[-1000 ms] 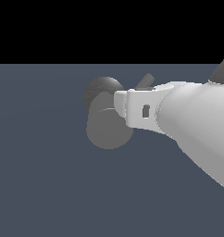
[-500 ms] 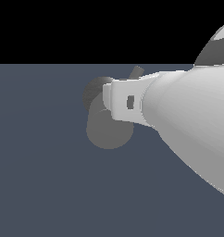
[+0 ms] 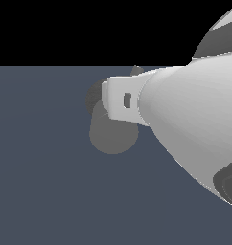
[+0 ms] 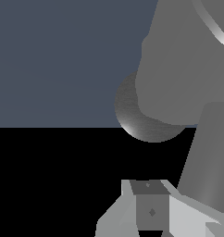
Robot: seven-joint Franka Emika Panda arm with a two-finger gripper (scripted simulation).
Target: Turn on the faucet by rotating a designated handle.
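Underlying faucet [image 3: 113, 136]: plain slate-blue floor [image 3: 41, 191]

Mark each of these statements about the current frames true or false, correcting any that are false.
1. The white arm covers part of the faucet in the exterior view. True.
2. The faucet stands on a bright red floor. False: the surface is dull blue-grey.
3. The faucet's round end face is hidden completely in the exterior view. False: much of the flat grey disc shows below the arm.
4. The wrist view shows a rounded metallic part of the fixture. True.
5. The claw visibly holds a blue cup. False: no cup appears, and its grip cannot be judged.
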